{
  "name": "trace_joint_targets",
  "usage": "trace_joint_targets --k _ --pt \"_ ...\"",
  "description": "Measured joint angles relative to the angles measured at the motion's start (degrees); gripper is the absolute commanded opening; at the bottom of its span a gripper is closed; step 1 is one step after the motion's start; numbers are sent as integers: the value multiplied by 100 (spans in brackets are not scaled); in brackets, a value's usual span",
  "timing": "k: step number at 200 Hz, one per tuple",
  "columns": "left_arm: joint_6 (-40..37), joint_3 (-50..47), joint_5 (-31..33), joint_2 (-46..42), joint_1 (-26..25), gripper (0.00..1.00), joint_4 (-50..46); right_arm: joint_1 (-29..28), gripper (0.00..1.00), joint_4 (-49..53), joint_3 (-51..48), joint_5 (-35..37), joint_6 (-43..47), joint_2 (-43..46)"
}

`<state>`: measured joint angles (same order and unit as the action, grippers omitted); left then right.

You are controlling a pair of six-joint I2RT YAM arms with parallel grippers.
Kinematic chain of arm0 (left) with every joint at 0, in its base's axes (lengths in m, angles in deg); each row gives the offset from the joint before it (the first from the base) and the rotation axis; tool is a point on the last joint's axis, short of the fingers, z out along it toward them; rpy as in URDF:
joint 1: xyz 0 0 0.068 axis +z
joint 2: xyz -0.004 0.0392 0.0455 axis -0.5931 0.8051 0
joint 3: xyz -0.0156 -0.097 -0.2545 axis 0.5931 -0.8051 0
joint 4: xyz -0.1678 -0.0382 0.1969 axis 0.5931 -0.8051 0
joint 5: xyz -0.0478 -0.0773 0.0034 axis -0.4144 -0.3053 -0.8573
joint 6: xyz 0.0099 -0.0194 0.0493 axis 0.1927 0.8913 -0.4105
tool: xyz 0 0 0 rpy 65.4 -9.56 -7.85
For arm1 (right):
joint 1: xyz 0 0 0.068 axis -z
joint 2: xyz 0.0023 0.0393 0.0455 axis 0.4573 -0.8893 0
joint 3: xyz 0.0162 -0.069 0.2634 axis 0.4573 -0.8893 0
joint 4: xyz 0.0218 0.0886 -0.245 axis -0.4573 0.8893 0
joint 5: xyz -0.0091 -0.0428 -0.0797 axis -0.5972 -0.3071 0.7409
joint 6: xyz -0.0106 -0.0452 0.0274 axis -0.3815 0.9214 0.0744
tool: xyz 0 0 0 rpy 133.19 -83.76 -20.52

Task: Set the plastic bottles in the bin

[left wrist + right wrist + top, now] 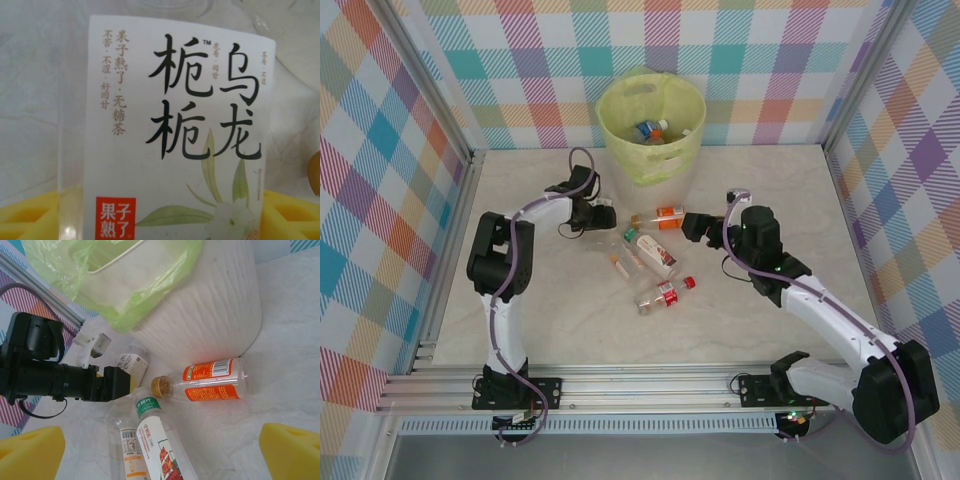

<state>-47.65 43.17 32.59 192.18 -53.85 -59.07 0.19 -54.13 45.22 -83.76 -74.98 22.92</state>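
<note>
My left gripper (160,220) is closing on a clear bottle with a white label (175,135), its yellow pads (30,217) at both sides. From above, that gripper (597,213) sits left of the bin (670,160), a cream bucket lined with a yellow-green bag, with a few bottles (650,130) inside. My right gripper (692,226) is open beside an orange-labelled bottle (665,216), which lies on the table against the bin (210,315). In the right wrist view the orange-labelled bottle (215,380) lies beyond my open pads (292,450).
More bottles lie on the table between the arms: one with a white and green label (651,253), a thin one with an orange and white label, and one with a red label (665,295). Plaid walls and metal rails (450,250) enclose the table.
</note>
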Motion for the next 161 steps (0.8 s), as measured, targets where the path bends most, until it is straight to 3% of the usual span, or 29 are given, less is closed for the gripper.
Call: trace_joint_targets --k 90,161 --pt "741 -739 144 -1980 0 69 531 0 100 -11 33 -138 57 -105" --pt "1574 -833 702 -3134 0 70 3132 0 100 -55 131 -247 50 -232"
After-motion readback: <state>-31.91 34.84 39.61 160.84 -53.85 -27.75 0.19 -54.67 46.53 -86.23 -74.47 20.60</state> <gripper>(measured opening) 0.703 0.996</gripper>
